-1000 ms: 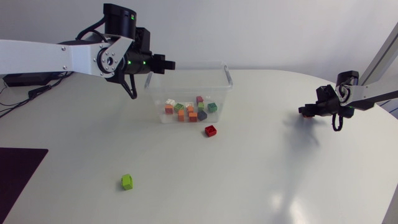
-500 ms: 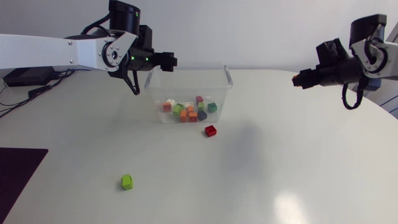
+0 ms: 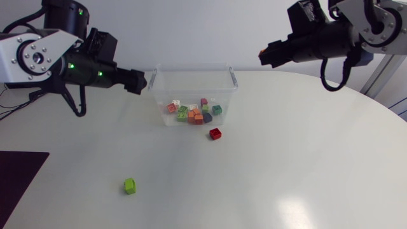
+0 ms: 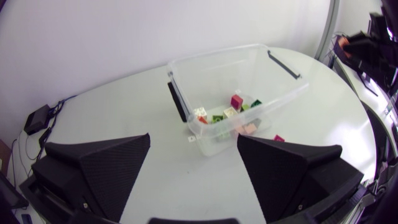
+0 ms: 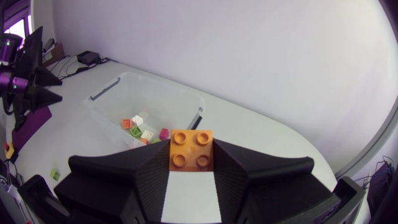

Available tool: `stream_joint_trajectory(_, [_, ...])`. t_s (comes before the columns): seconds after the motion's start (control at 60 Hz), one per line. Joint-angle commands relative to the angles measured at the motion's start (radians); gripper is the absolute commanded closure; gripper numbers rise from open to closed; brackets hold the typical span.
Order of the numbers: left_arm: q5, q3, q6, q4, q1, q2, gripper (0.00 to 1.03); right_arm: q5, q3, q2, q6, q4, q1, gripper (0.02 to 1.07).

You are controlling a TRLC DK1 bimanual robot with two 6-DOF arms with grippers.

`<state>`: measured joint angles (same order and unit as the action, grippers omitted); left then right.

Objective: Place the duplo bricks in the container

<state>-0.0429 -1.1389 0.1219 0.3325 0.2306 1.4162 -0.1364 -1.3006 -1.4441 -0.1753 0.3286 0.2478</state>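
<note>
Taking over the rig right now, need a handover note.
Left gripper: open, empty, beside the clear plastic container.
Right gripper: shut on an orange square duplo brick, raised on the container's other side.
Done: a pile of mixed-colour bricks in the container.
Left: drop the orange one; a red brick on the white table just outside the container; a green brick farther away.
</note>
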Motion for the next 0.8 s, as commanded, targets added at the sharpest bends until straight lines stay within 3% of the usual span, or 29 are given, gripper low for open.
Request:
stream_joint_trajectory(0.0, [-0.032,0.079,0.082,0.023,-0.020,-0.057,0.06,0.027,-0.065,-0.056,0.039,-0.005,0.054,0.84])
stream_joint_trajectory(0.45, [-0.183,0.415,0.334,0.097,-0.093,-0.178,0.07,0.060,-0.256,-0.266,0.073,-0.048,0.157,0.84])
stream_joint_trajectory(0.783, [-0.229,0.547,0.533,0.180,-0.131,-0.241,0.07,0.073,-0.356,-0.401,0.073,-0.072,0.180,0.84])
